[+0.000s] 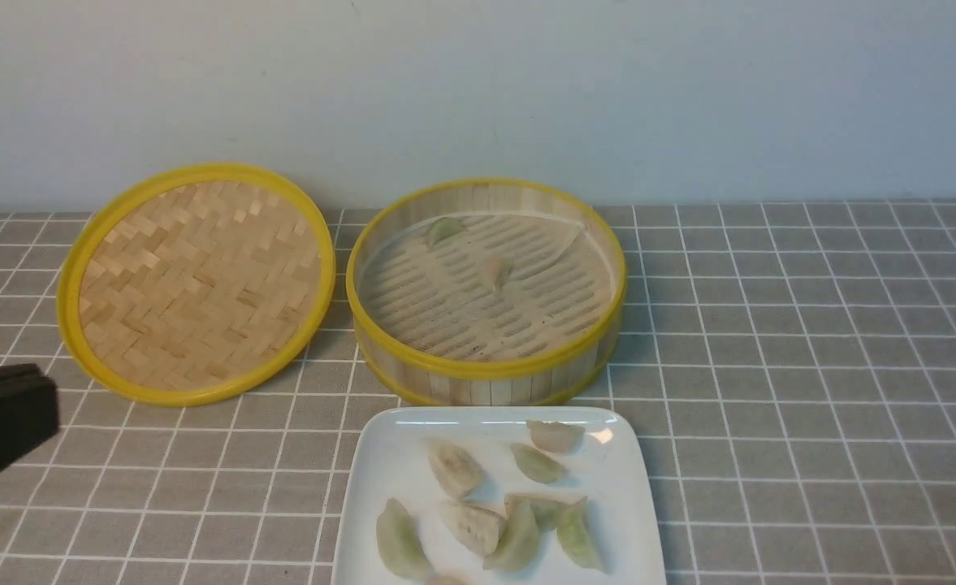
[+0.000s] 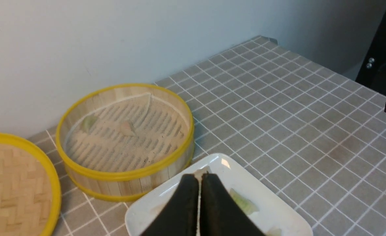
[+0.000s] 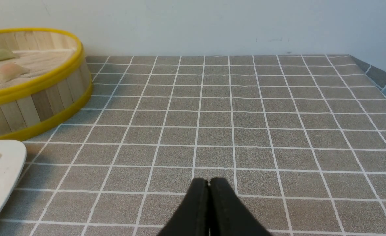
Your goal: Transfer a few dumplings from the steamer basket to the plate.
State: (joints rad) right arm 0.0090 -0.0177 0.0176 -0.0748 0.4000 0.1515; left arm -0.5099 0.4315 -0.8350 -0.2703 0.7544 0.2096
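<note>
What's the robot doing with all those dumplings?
It is moving dumplings from the steamer basket onto the white plate. Most already lie on the plate, like the green one near its front. Only two are left in the basket: a green dumpling near the back wall and a pinkish dumpling nearer the middle. Right now nothing is being carried. The left gripper and the right gripper are both shut and empty. The basket's lid rests beside it.

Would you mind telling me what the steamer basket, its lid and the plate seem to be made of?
Steamer basket: likely bamboo, matte upright slats, glossy yellow rims. Lid: woven bamboo strips, yellow rim. Plate: glossy white, probably glazed ceramic, possibly melamine; it shows bright highlights.
</note>
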